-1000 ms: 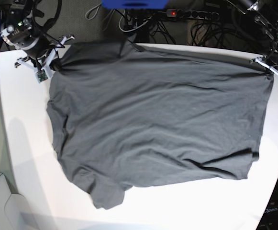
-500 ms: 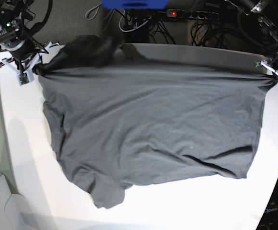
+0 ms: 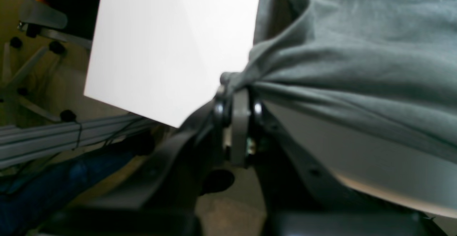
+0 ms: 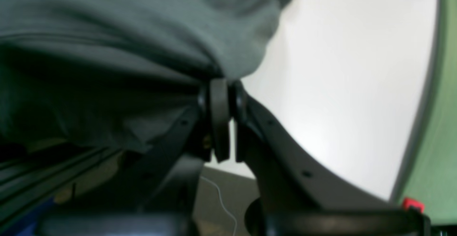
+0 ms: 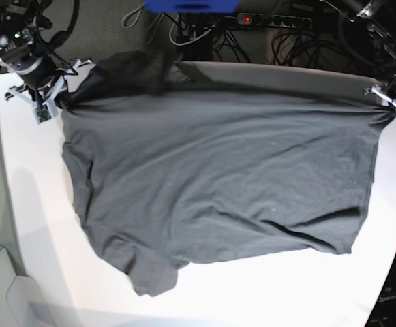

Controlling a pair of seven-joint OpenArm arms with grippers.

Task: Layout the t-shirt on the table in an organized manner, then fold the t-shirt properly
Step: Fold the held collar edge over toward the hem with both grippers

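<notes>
The t-shirt lies spread across the white tabletop, its far edge pulled taut between both arms. The wrist views show the grips: the left tool pinches a bunched far-right corner, and the right tool clamps the far-left corner.

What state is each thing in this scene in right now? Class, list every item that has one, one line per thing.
t-shirt: spread over the table, wrinkled, unfolded, far edge pulled taut between both grippers, far-left part bunched.
left gripper: shut on a pinched corner of the cloth.
right gripper: shut on a gathered bit of the cloth.
table: mostly covered by the garment, bare along its near and left margins.
</notes>
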